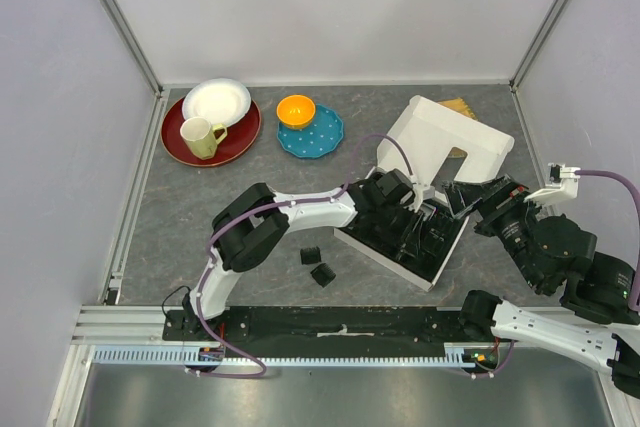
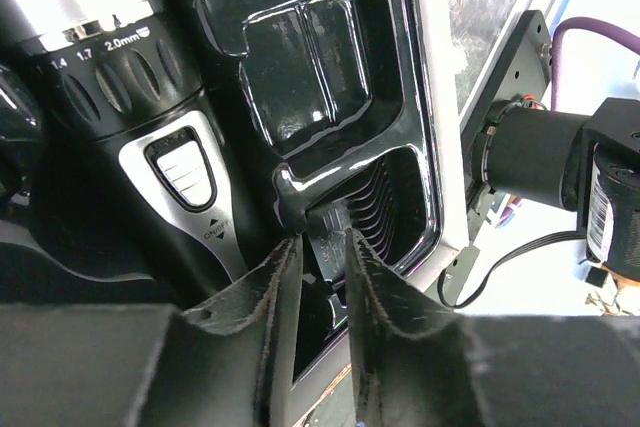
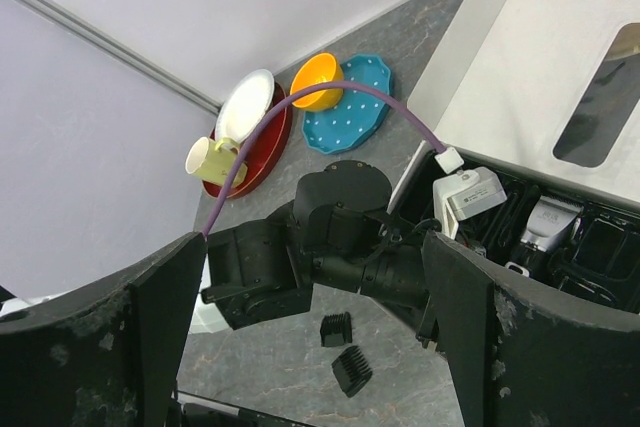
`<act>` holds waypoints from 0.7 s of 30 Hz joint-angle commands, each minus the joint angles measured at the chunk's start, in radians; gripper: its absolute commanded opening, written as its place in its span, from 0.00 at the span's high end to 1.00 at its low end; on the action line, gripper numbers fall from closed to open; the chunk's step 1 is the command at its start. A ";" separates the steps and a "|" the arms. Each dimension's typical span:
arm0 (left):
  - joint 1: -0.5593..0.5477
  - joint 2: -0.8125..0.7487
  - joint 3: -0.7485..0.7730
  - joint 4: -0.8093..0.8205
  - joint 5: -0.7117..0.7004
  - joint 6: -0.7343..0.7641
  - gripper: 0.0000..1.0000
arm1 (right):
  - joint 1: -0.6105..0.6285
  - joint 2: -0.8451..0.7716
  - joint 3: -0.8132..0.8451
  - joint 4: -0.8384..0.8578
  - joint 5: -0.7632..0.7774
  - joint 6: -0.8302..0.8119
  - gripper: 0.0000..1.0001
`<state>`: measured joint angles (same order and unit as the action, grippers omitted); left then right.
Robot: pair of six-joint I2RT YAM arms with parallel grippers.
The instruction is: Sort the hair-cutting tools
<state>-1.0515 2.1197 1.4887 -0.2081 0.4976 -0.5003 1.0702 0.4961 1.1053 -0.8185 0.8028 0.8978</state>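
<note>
The black-and-silver clipper lies in the black moulded tray of the white box; it also shows in the right wrist view. My left gripper reaches into the tray, its fingers nearly together around a ribbed black comb attachment in a slot beside the clipper. Two more comb attachments lie on the table left of the box, also in the right wrist view. My right gripper is wide open and empty, above the box's right side. The cord and cylinder are hidden.
At the back left stand a red plate with a white bowl and a yellow mug, and a teal plate with an orange bowl. The box lid stands open at the back.
</note>
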 commanded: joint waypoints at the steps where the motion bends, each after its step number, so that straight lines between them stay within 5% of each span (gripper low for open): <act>1: -0.001 -0.001 0.027 -0.056 -0.132 0.072 0.64 | 0.000 0.001 -0.001 -0.004 0.015 0.007 0.03; 9: 0.001 -0.147 -0.013 -0.060 -0.258 0.066 0.37 | 0.000 0.015 0.047 -0.073 0.042 0.015 0.03; 21: 0.042 -0.492 -0.238 -0.042 -0.431 -0.003 0.31 | -0.001 0.079 0.047 -0.093 0.064 -0.031 0.02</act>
<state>-1.0355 1.7657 1.3327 -0.2600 0.1871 -0.4797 1.0702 0.5236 1.1404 -0.9089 0.8478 0.9096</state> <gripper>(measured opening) 0.679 0.980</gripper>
